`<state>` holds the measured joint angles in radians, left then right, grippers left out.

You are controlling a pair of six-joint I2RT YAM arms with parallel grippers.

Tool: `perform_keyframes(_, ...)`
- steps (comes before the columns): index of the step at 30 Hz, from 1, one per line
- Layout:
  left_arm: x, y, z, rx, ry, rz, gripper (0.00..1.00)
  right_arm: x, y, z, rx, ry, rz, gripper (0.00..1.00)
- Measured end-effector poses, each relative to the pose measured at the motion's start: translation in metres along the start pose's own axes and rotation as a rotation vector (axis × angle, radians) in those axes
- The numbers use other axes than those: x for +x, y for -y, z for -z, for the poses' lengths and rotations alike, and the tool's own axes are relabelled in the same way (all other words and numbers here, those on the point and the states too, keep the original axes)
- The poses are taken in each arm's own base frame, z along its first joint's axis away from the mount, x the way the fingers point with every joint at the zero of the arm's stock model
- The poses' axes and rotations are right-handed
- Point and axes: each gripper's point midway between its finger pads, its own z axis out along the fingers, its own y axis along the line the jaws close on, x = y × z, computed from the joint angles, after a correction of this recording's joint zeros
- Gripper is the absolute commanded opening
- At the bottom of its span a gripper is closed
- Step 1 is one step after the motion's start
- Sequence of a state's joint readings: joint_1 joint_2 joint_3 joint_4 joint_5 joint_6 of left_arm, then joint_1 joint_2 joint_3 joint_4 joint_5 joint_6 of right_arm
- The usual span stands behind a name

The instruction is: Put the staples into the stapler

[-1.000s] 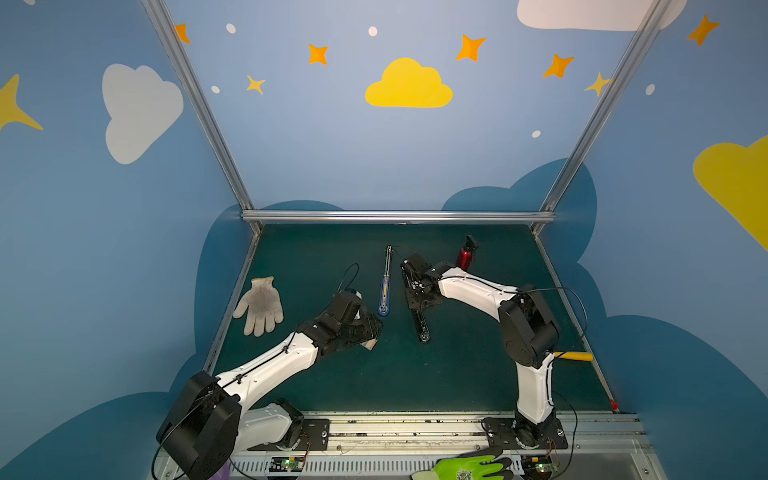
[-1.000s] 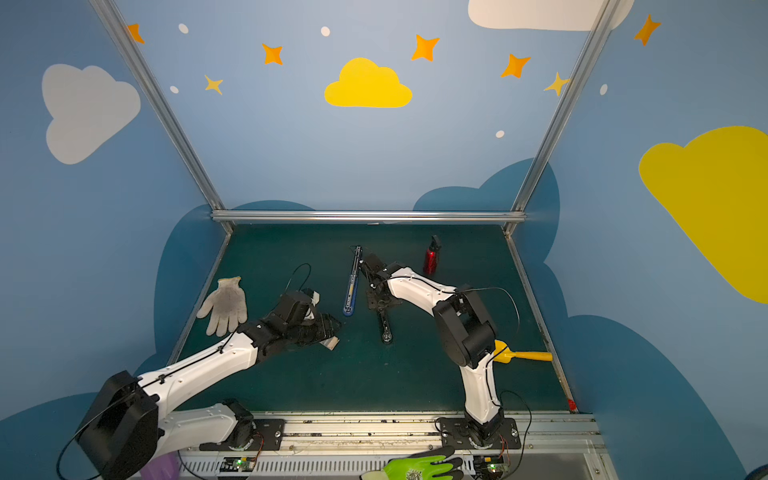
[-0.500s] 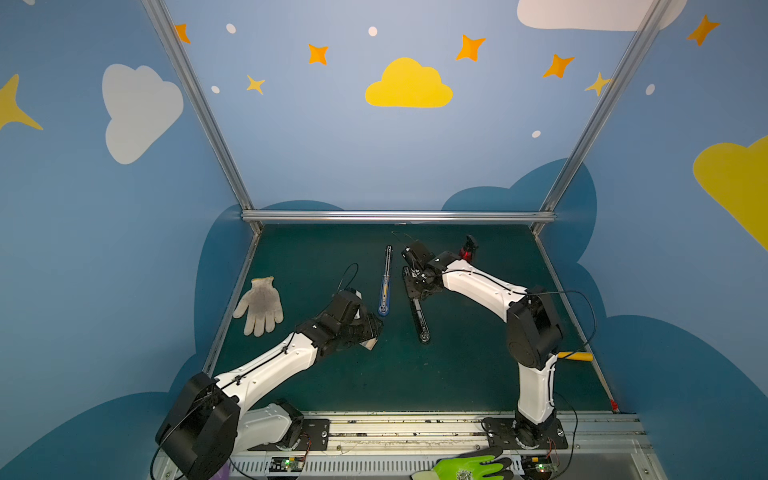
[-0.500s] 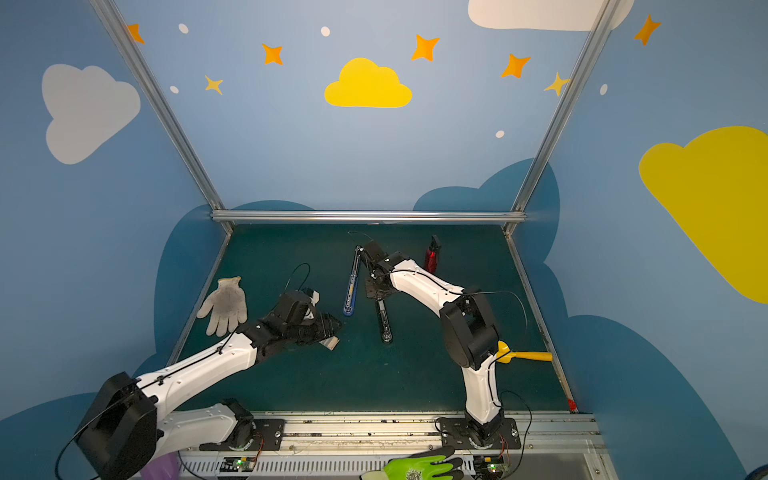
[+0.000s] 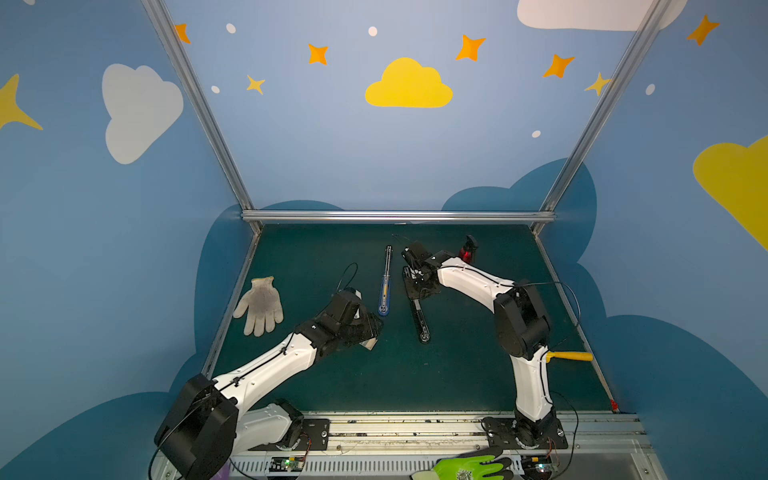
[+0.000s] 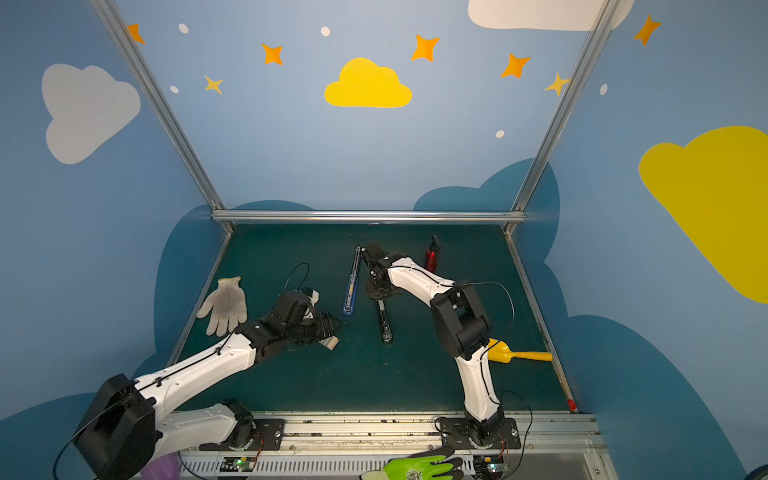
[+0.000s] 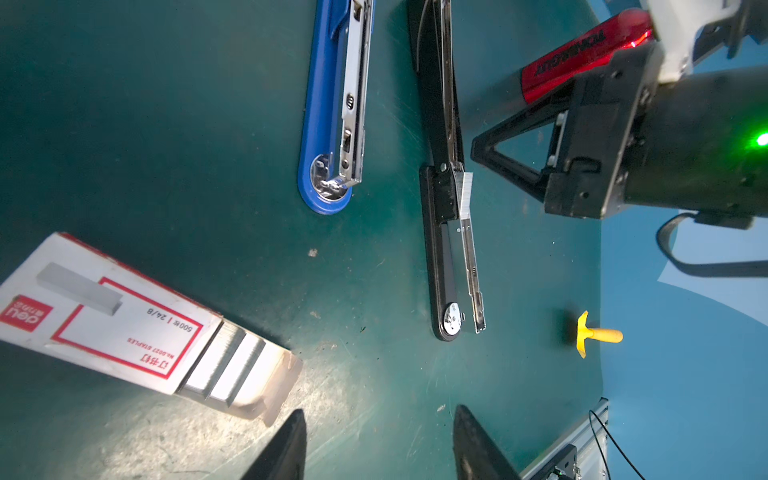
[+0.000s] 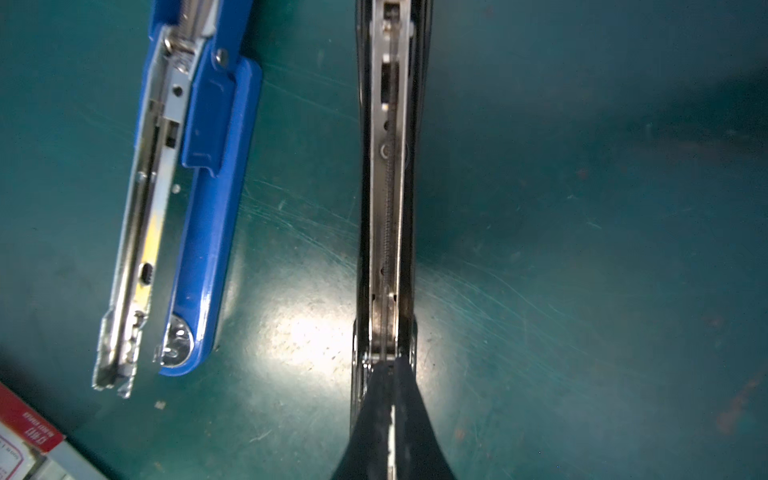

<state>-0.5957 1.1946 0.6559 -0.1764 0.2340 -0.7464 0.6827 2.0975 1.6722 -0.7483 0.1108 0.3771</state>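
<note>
The staples box (image 7: pixel 104 320), white with red print, lies on the mat with its tray slid out and rows of staples (image 7: pixel 232 361) showing. My left gripper (image 7: pixel 380 440) hovers open beside it, empty; both top views show it (image 5: pixel 370 328) over the box (image 6: pixel 329 343). A black stapler (image 5: pixel 419 320) (image 6: pixel 384 322) lies opened flat. A short staple strip (image 7: pixel 464 195) rests at its hinge. My right gripper (image 8: pixel 390 365) is shut, tips on the stapler's metal channel (image 8: pixel 388 166). A bright sliver shows between its fingers (image 8: pixel 370 415).
A blue stapler (image 5: pixel 385 282) (image 8: pixel 208 208) lies opened flat left of the black one. A white glove (image 5: pixel 261 305) lies at the left and a red bottle (image 5: pixel 467 251) stands at the back. A yellow toy shovel (image 6: pixel 515 354) lies by the right wall and a green glove (image 5: pixel 473 469) on the front rail.
The right gripper's jaws have closed over the black stapler, and it has shifted slightly toward the back. The left arm and the box have not moved.
</note>
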Motion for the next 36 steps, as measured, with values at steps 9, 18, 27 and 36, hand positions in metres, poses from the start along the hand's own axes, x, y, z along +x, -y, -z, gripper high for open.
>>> perform_keyframes(9,0.002,-0.004,-0.001,-0.009,-0.003,0.005,0.56,0.009,-0.002,-0.005,-0.013,-0.029,0.002,0.07)
perform_keyframes(18,0.003,-0.004,-0.002,-0.009,-0.004,0.012,0.56,0.031,-0.002,-0.005,-0.014,-0.058,0.015,0.07)
perform_keyframes(27,0.003,-0.003,-0.002,-0.004,-0.004,0.011,0.56,0.047,-0.003,-0.001,-0.023,-0.058,0.019,0.07)
perform_keyframes(36,0.006,-0.006,-0.005,-0.012,-0.021,0.014,0.56,0.069,-0.004,0.006,-0.021,-0.063,0.019,0.07)
